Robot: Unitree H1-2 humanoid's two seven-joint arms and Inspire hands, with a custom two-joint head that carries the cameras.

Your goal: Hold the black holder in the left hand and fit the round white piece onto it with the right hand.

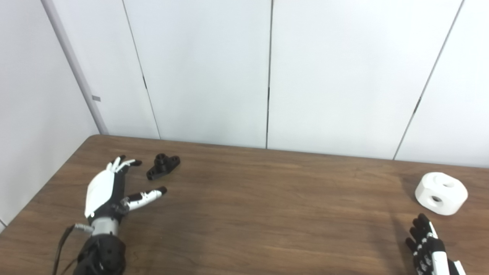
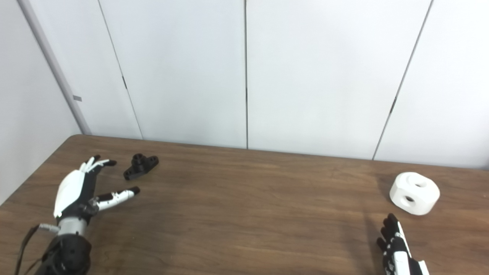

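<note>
Black holder [image 1: 163,166] lies on the desk [image 1: 259,214] near the far left corner, untouched. Left robot hand [image 1: 110,191] rests just beside it, released, fingers spread, grasping nothing. White piece [image 1: 441,193] sits by the right edge. Right robot hand [image 1: 429,246] is near it, apart, fingers extended, empty.
</note>
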